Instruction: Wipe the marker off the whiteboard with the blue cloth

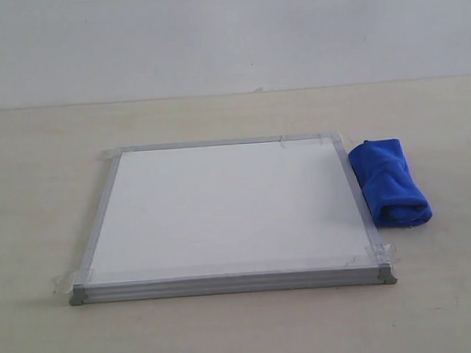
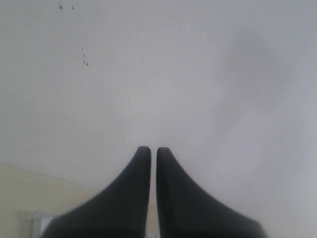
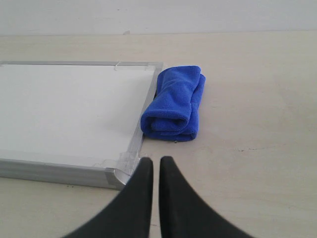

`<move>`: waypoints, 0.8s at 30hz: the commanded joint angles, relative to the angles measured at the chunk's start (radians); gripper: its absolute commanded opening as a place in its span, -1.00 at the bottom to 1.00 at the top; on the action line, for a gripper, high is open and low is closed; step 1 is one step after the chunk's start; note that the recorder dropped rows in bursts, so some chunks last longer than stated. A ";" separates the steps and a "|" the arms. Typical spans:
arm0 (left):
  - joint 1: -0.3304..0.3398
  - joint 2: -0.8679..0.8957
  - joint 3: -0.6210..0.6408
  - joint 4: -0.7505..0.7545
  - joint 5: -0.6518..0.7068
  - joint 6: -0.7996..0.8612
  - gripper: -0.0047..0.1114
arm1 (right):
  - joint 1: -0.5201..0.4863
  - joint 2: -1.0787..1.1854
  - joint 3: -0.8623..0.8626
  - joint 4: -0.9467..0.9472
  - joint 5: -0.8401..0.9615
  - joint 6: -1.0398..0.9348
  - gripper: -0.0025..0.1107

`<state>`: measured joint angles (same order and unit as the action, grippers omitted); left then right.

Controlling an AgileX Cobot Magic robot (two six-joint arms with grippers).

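Observation:
The whiteboard (image 1: 221,209) lies flat on the table, silver-framed with tape at its corners; its white face shows no marker line in any view. The blue cloth (image 1: 388,181) rests as a folded roll on the table, against the board's right edge. In the right wrist view the cloth (image 3: 175,104) lies a short way beyond my right gripper (image 3: 156,161), which is shut on nothing and hovers by the whiteboard's (image 3: 64,109) near right corner. My left gripper (image 2: 153,151) is shut and empty, facing a pale wall. Neither gripper appears in the exterior view.
A beige tabletop (image 1: 42,156) surrounds the board, and a grey-white wall (image 1: 227,33) rises behind it. The left wrist view catches a strip of table (image 2: 29,188) at one corner and dark specks on the wall.

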<state>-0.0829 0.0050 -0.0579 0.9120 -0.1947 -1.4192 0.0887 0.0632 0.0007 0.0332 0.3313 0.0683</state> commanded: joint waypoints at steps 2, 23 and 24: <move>0.016 -0.005 0.004 -0.015 -0.008 -0.006 -0.84 | 0.002 -0.001 -0.001 -0.004 -0.009 0.001 -0.93; 0.016 -0.005 0.058 -0.774 0.114 0.978 -0.84 | 0.002 -0.001 -0.001 -0.004 -0.009 0.001 -0.93; 0.016 -0.005 0.058 -0.851 0.173 1.150 -0.84 | 0.002 -0.001 -0.001 -0.004 -0.009 0.001 -0.93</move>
<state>-0.0699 0.0027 -0.0038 0.1568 -0.1075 -0.5113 0.0887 0.0632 0.0007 0.0332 0.3313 0.0683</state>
